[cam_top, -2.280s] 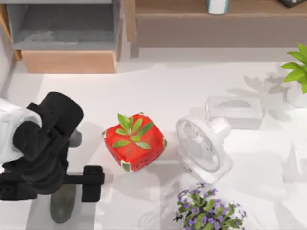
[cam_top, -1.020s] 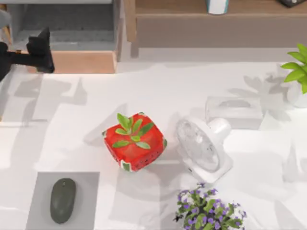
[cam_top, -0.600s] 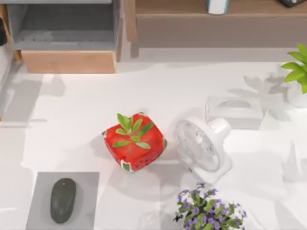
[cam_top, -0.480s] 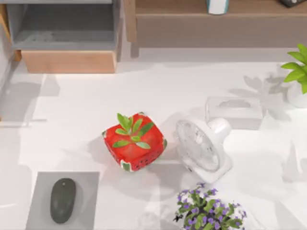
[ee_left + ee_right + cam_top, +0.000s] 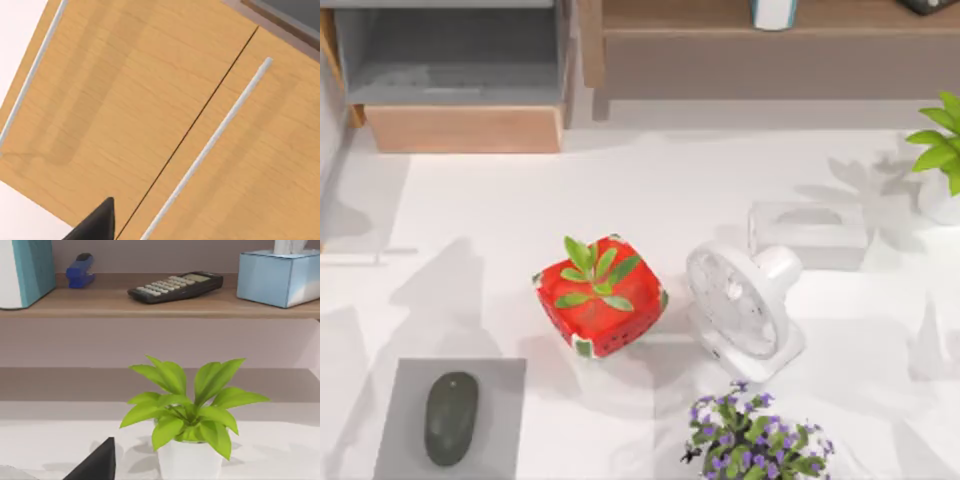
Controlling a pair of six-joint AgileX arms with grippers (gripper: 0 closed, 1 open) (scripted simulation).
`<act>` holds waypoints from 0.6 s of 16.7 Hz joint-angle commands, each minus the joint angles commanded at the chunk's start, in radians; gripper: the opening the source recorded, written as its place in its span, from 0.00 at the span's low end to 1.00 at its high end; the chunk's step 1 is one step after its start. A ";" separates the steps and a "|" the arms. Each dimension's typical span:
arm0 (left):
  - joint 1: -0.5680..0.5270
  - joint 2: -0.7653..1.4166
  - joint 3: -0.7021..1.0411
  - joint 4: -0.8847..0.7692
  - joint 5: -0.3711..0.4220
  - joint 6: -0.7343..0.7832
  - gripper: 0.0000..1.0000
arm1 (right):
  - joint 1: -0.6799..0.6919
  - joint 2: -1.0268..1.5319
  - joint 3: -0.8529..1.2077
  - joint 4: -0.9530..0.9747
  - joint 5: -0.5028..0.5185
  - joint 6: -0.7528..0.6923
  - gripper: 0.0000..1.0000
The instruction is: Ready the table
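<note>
Top view: the white bench [image 5: 650,190] spreads below the shelf [image 5: 740,25], carrying a red pot [image 5: 600,296], fan [image 5: 744,310] and mouse [image 5: 451,418] on its pad [image 5: 500,400].

Left wrist: wooden doors [image 5: 150,100].

Right wrist: a plant [image 5: 187,415].

Jaws: cannot tell.

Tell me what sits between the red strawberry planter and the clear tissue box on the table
In the top view, the white desk fan stands between the red strawberry planter and the clear tissue box, on the white table.
</note>
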 joint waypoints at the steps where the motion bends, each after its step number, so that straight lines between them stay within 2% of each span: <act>1: 0.039 0.034 -0.020 0.030 0.016 0.097 1.00 | 0.000 0.000 0.000 0.000 0.000 0.000 1.00; 6: 0.192 0.221 -0.097 0.138 0.087 0.486 1.00 | 0.000 0.000 0.000 0.000 0.000 0.000 1.00; 10: 0.223 0.327 -0.103 0.176 0.123 0.629 1.00 | 0.000 0.000 0.000 0.000 0.000 0.000 1.00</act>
